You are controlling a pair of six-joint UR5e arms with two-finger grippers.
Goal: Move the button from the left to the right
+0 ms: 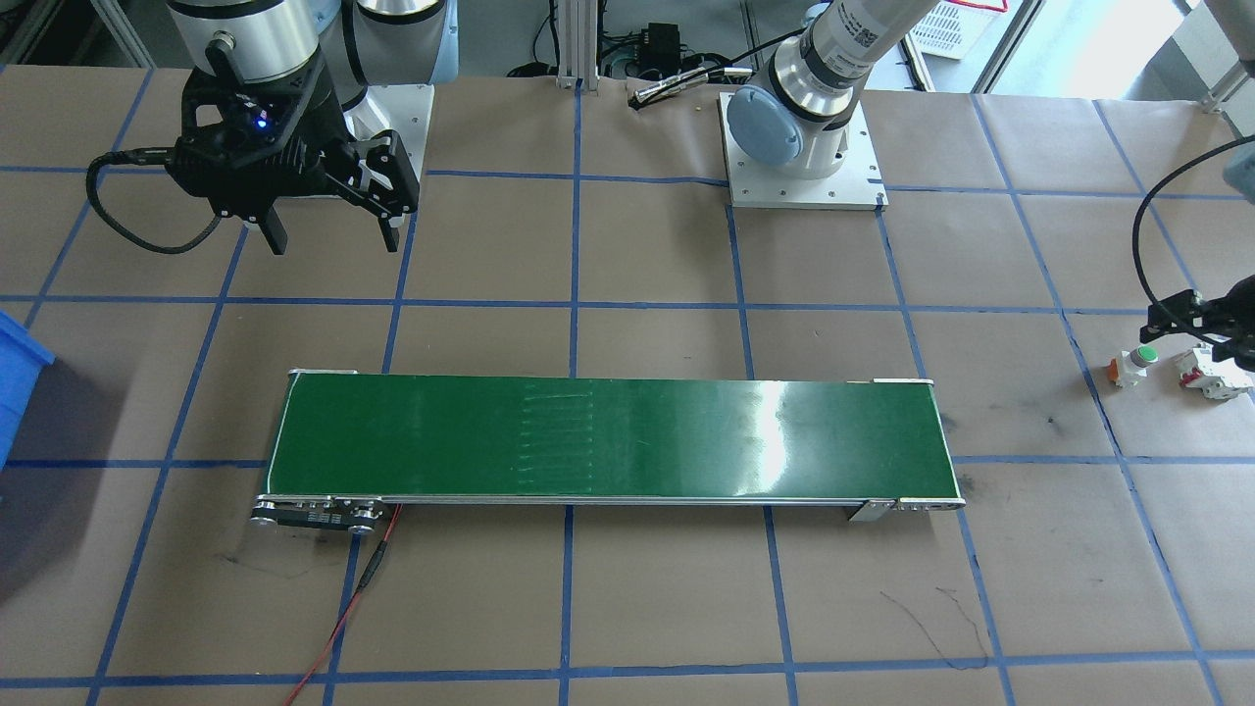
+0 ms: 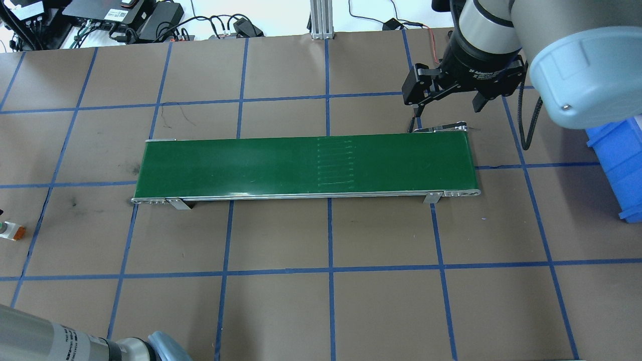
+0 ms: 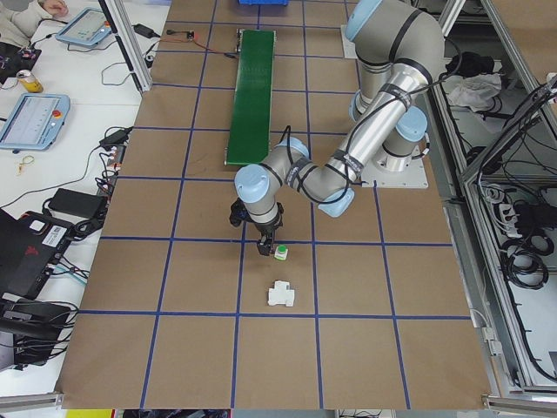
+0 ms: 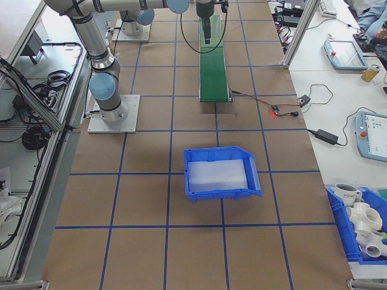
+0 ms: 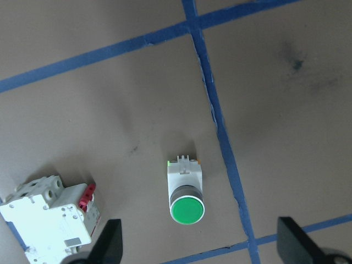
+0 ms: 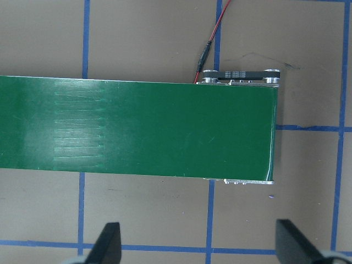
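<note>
The small button with a round green cap, white body and orange base (image 5: 186, 193) stands upright on the brown paper bench (image 2: 381, 235), far out at the robot's left end. A blue tape line (image 5: 223, 135) runs just beside it. The black left gripper (image 5: 198, 247) hangs over the button with its two fingers spread wide, one on each side, and holds nothing. In the wrist view the green cap sits between the finger tips but does not touch them. A white blocky switch with red parts (image 5: 52, 212) lies near the button, a little apart from it.

The long green belt (image 2: 306, 163) lies flat across the middle of the bench. A thin red wire (image 1: 343, 608) comes out from its end on the robot's right side. The black right gripper (image 2: 444, 103) hangs in the air beside that end of the belt. Its fingers are spread apart too, and it holds nothing.

A blue plastic bin (image 4: 219, 172) sits on the bench well past the right end of the belt
</note>
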